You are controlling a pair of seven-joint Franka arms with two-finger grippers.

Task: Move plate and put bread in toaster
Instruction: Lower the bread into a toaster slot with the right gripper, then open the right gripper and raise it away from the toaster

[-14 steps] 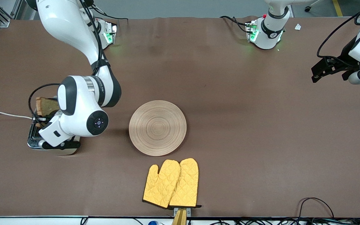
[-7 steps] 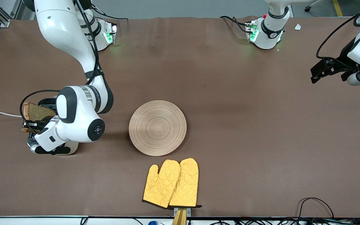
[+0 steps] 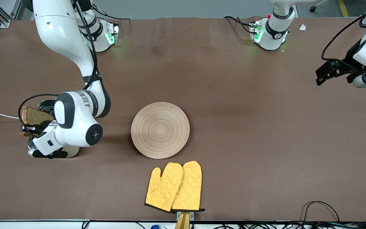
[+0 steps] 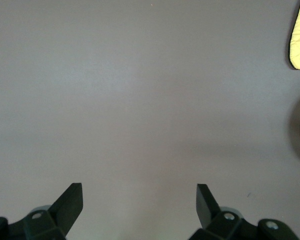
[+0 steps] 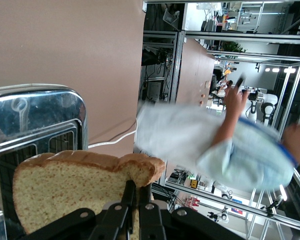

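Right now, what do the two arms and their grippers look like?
Both arms are glossy white with dark grey joint bands, black cables along them and green lights at the bases. The right gripper and left gripper have black fingers; the left's end in pointed tips.

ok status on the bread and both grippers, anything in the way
Right gripper shut on bread, over the toaster, slice not yet in a slot. Left gripper open, waiting over bare table. Plate mid-table, oven mitts nearer the camera; nothing blocking.
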